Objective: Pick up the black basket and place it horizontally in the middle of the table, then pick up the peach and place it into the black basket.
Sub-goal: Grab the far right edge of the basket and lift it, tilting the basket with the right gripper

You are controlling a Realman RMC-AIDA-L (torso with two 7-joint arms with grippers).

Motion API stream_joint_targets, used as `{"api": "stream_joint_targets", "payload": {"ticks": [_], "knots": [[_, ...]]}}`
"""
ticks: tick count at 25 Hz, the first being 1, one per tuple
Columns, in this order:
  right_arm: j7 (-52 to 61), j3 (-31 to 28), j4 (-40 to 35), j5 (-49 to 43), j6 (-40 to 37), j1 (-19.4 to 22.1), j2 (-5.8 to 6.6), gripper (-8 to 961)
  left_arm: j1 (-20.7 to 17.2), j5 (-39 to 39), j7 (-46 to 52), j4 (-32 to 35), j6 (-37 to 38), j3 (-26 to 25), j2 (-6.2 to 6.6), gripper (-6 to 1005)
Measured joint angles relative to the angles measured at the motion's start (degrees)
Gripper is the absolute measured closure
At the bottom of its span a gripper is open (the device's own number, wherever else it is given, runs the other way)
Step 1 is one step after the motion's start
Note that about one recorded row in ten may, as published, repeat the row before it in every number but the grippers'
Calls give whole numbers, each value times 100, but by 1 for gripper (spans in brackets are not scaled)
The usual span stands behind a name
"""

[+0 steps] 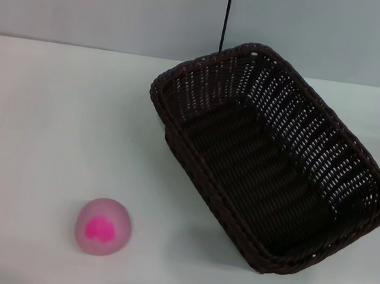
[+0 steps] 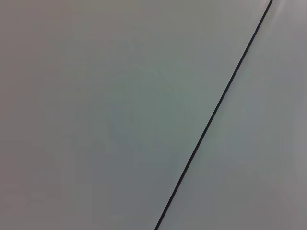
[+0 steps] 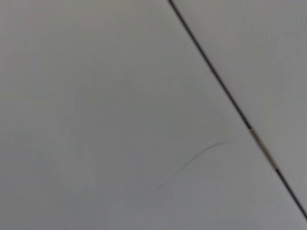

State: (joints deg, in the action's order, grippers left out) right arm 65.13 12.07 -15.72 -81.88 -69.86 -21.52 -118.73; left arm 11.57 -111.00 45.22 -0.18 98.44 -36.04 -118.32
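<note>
The black basket (image 1: 272,160) lies empty on the white table (image 1: 53,117), right of centre, turned diagonally with one short end toward the back and the other toward the front right. The peach (image 1: 102,226) sits on the table at the front left, its magenta blotch facing up, well apart from the basket. Neither gripper shows in the head view. Both wrist views show only a plain grey wall with a thin dark seam.
A grey wall (image 1: 89,3) with a dark vertical seam (image 1: 227,14) stands behind the table's far edge. Bare tabletop lies left of the basket and behind the peach.
</note>
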Motion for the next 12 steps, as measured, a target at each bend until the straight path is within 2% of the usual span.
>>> {"api": "stream_joint_targets", "payload": {"ticks": [4,12], "knots": [[2,-68,5,57,113,11,-1,389,-24,0,2,-16,-83,-3,-3,413],[42,-75,-10,58,187,25,6,375,-34,-6,4,-71,-168,-9,1,238]]}}
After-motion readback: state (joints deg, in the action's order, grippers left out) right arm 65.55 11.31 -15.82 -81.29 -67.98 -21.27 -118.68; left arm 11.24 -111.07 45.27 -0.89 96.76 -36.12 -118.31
